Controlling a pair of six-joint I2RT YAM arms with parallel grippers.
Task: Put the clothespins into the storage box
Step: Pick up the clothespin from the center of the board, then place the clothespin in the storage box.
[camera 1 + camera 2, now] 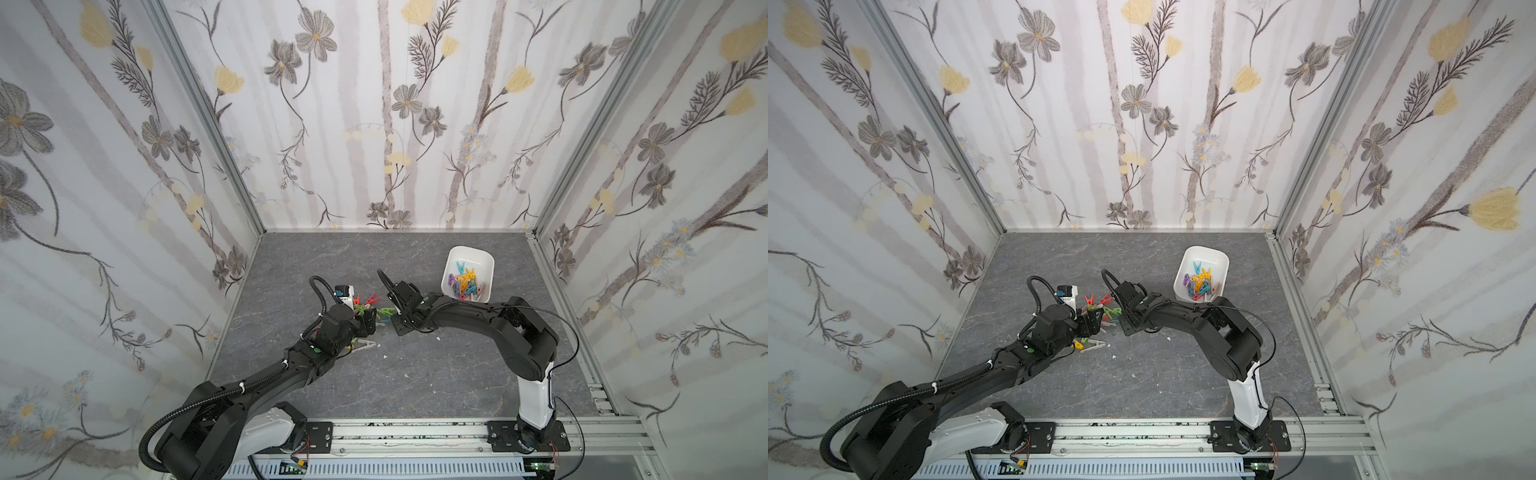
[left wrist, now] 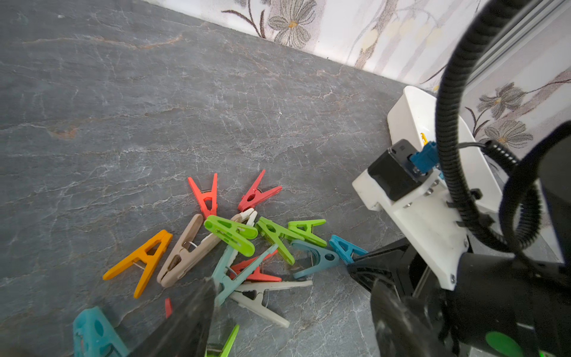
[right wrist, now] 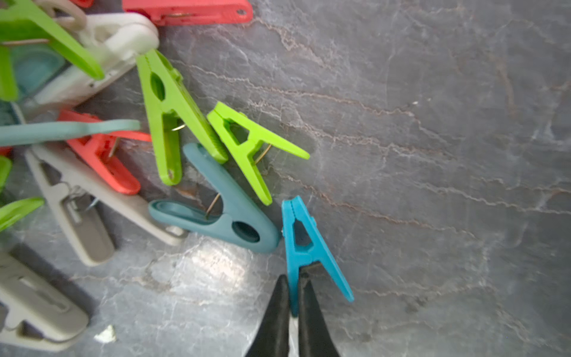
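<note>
- The right hand [image 3: 293,279] is pinched shut on one leg of a bright blue peg [image 3: 304,244]. Its two black tapered fingers [image 3: 275,309] press that leg from either side.
- The bright blue peg lies flat on the worktop [image 3: 432,154]. Its long axis runs roughly in line with the fingers, its closed tip points away from the hand, and its free leg splays out to one side.
- Its tip sits just beside the rounded end of a dark teal peg [image 3: 228,216], which has an oval hole and a bare wire spring.
- Two lime-green pegs [image 3: 167,117] [image 3: 250,145] lie side by side against the dark teal peg, their legs angled toward it.
- The left hand [image 2: 293,282] is spread wide open, low over the heap. One finger [image 2: 191,318] is just beside a pale teal peg [image 2: 238,272] that leans across a coral-red one.
- The loose clothespins [image 1: 370,309] [image 1: 1100,309] form a tangled heap at mid-worktop between the two hands. They are smooth matte plastic A-shapes pointing every way.
- Two coral-red pegs [image 2: 205,197] [image 2: 258,194] on the far side of the heap fan their legs outward.
- An orange peg [image 2: 142,259] and a beige peg [image 2: 185,250] lie nearly parallel at the edge of the heap.
- The storage box [image 1: 469,253] [image 1: 1204,253] is a glossy white tub with rounded corners. It stands well apart from the heap at the far right, its long axis running near-to-far, with pegs piled in its near end.
- The worktop is dark grey and slate-like, with pale veins.
</note>
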